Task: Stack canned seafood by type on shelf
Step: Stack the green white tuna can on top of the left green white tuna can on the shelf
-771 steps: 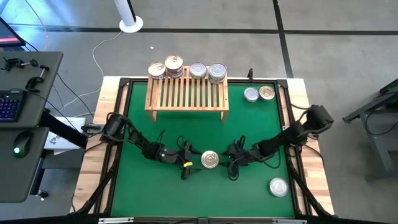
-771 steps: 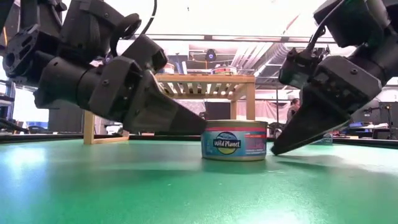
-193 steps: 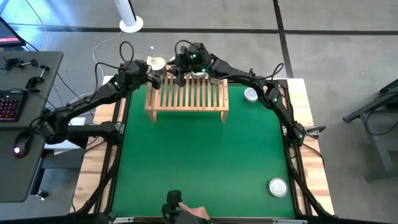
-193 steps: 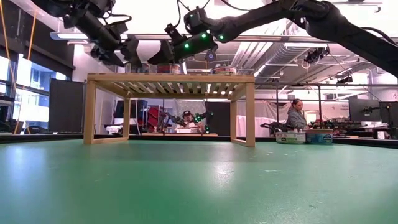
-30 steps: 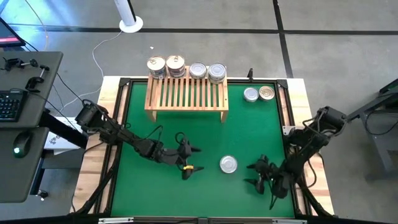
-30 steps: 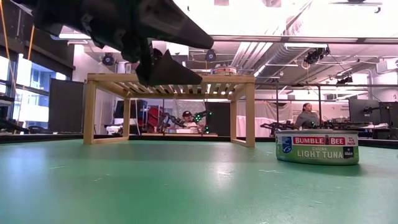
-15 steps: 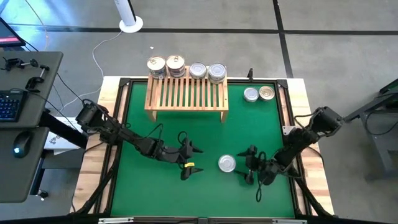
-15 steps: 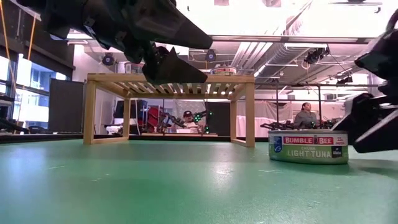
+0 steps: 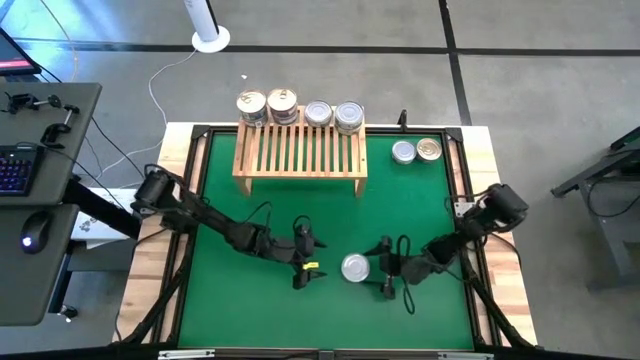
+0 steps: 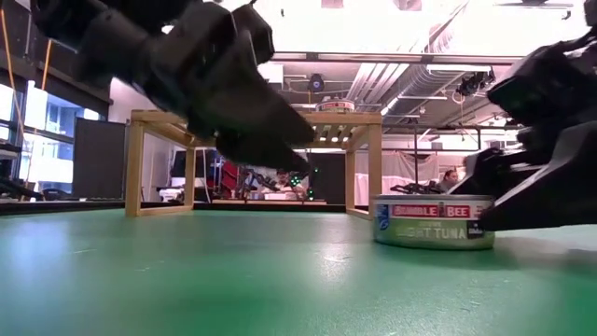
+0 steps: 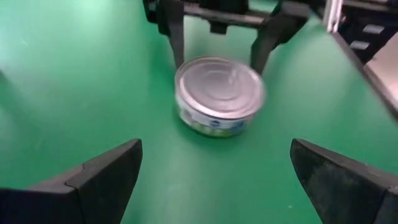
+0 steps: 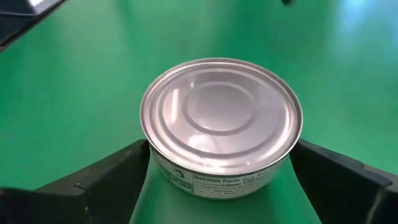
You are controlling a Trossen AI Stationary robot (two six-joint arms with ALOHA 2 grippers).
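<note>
Silver tin: a short round can (image 9: 355,267) stands upright on the green mat (image 9: 230,200), lid up, at about 6 o'clock from the shelf (image 9: 300,152).
Right gripper: (image 9: 387,270) at the tin's 3 o'clock, fingers spread wide on either side of it, not clamped.
Left gripper: (image 9: 303,262) at the tin's 9 o'clock, jaws wide apart, holding nothing.
Shelf: four stacks of tins (image 9: 298,108) line its far edge.
Spare tins: two (image 9: 416,151) sit on the mat at the shelf's 3 o'clock.

Right tool low, left one higher, both wide apart
</note>
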